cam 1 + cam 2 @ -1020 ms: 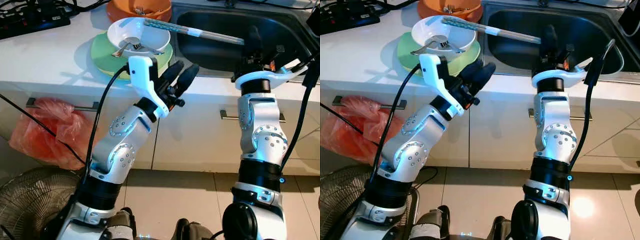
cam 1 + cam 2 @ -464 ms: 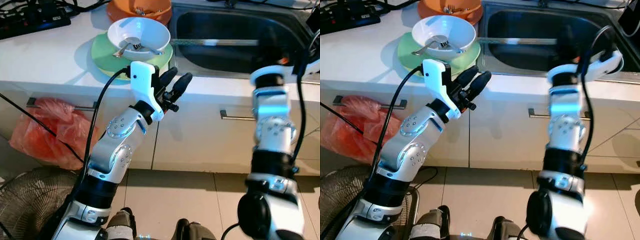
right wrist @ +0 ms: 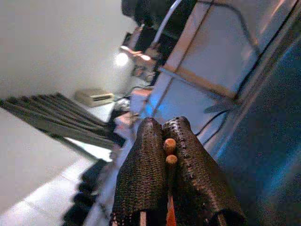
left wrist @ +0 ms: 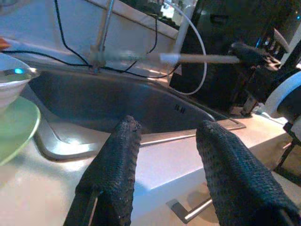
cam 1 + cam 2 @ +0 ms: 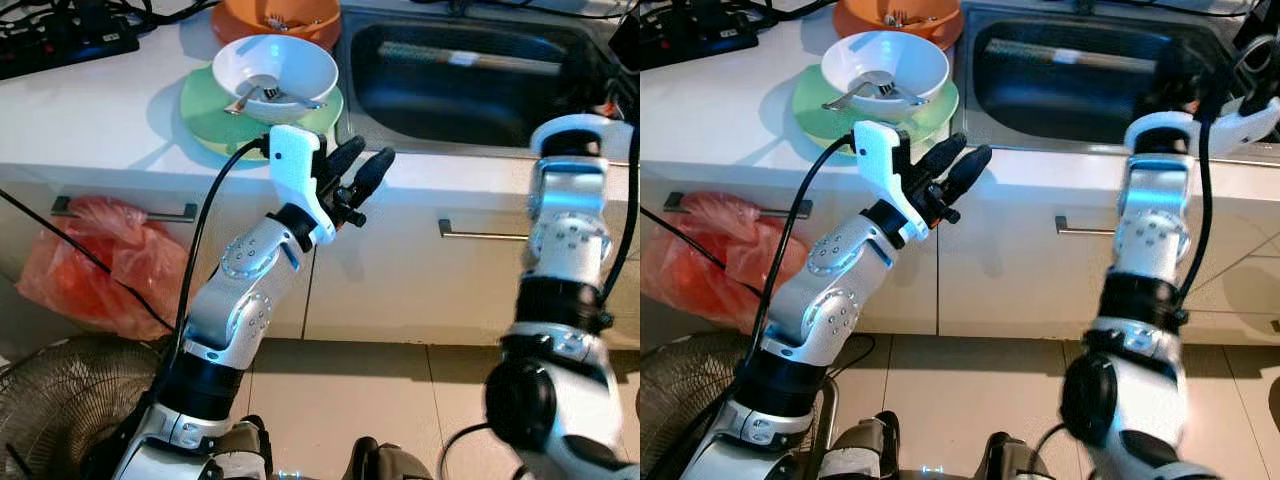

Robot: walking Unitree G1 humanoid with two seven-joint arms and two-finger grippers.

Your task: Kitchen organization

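Chopsticks (image 5: 480,58) hang over the sink (image 5: 400,100), clamped in the right gripper (image 3: 165,150); the left gripper (image 5: 360,170), fingers apart, hovers near the bowl (image 5: 275,66).

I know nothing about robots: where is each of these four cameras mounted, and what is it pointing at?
Left eye and right eye: on the head, looking down at the counter, bowl, sink and both arms.
Left wrist: on the left arm, looking along the open left gripper across the sink at the chopsticks.
Right wrist: on the right arm, looking along the right gripper, pinching the chopstick ends.
Shared: the chopsticks held over the sink.
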